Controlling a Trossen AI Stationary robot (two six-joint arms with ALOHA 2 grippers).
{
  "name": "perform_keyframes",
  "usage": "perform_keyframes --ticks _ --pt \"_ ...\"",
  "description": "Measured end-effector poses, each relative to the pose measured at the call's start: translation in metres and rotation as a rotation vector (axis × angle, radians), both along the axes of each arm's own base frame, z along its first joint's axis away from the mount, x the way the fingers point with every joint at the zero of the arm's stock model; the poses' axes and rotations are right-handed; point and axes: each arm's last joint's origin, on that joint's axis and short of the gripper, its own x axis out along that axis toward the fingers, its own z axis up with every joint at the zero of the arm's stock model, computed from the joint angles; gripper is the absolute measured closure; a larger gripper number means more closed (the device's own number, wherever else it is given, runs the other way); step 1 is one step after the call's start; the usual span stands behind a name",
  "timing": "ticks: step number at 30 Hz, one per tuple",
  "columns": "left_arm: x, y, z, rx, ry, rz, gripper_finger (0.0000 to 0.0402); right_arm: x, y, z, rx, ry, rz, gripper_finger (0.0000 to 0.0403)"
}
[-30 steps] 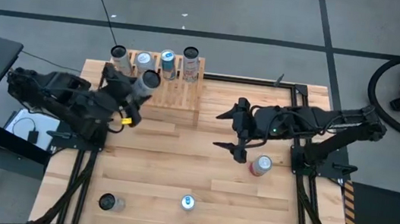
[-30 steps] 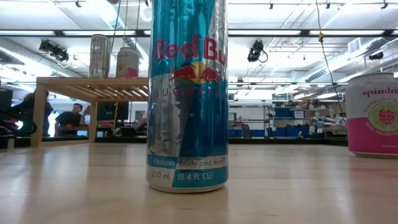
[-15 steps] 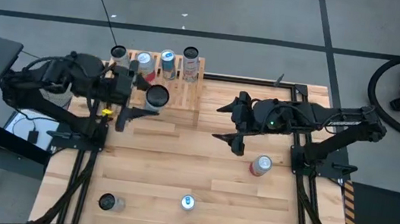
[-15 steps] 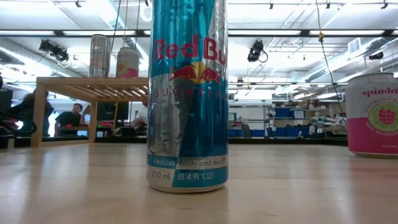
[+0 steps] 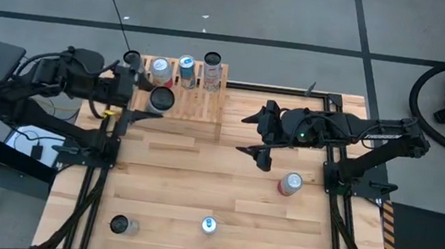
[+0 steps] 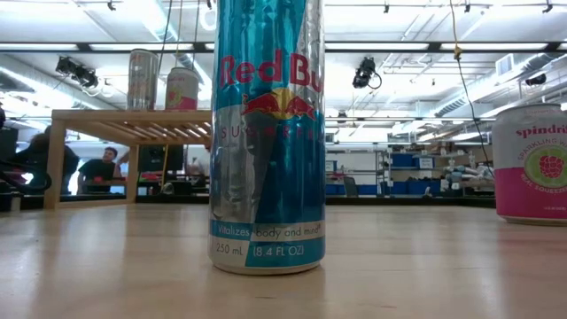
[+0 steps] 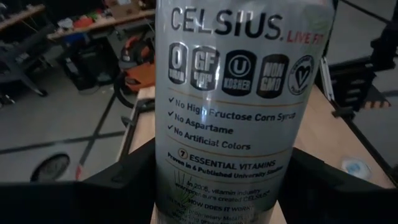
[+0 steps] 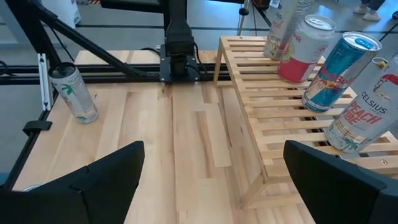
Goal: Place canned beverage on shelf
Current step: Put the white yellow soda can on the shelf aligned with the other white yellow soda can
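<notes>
Your left gripper [image 5: 142, 99] is pinching a Celsius can [image 5: 161, 98] by its sides, the can held roughly upright with its dark end showing from above; it hangs over the left front part of the shelf [image 5: 199, 109], just ahead of the cans already standing there. In the left wrist view the can [image 7: 239, 106] fills the frame between the two dark fingers [image 7: 121, 186], label upright to the camera. The shelf sits at the far edge of the table [image 5: 197, 189], left of centre, and along its back row you can see a grey can [image 5: 132, 62] at the left end, then a pink can [image 5: 159, 69], a blue can [image 5: 186, 67] and a white can [image 5: 212, 65]. Your right gripper [image 5: 256, 141] waits over the middle of the table, to the right of the shelf, jaws spread wide and empty; its wrist view looks along the slats at the shelf [image 8: 261, 118] and those cans. On the table near you stand a Red Bull can [image 5: 208, 224], a silver-topped Spindrift can [image 5: 289, 184] close to the right arm, and a dark-topped can [image 5: 120, 225] at the front left. In the low view the Red Bull can [image 6: 267, 133] stands upright, right in front of the lens, with the Spindrift can [image 6: 532, 164] at the right edge and the shelf [image 6: 133, 120] behind. People [image 6: 97, 168] are in the room beyond.
</notes>
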Motion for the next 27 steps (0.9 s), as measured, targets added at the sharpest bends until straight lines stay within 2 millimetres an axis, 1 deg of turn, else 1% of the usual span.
perform_keyframes --ticks 5,11,14,18,21,25,27 --pt "-0.016 -0.001 -0.001 -0.026 0.015 0.006 0.0143 0.0 0.0 0.001 -0.006 -0.007 -0.014 0.0007" --pt "-0.022 -0.001 -0.003 -0.029 0.048 0.007 0.0143 0.0 0.0 0.001 0.016 -0.01 -0.026 0.0007" --pt "-0.021 -0.001 -0.001 -0.041 0.026 0.012 0.0143 0.0 0.0 0.001 0.03 -0.015 -0.034 0.0007" --pt "-0.015 -0.001 0.009 -0.09 -0.089 0.028 0.0143 0.001 0.0 0.002 0.032 -0.028 -0.034 0.0007" --pt "-0.007 0.0 0.012 -0.112 -0.132 0.038 0.0143 0.001 0.0 0.002 0.032 -0.032 -0.034 0.0007" --pt "0.01 0.002 0.017 -0.103 -0.205 0.091 0.0143 0.001 0.0 0.002 0.029 -0.034 -0.032 0.0007" --pt "0.019 0.004 0.017 -0.075 -0.209 0.114 0.0143 0.001 0.0 0.002 0.029 -0.034 -0.032 0.0007"
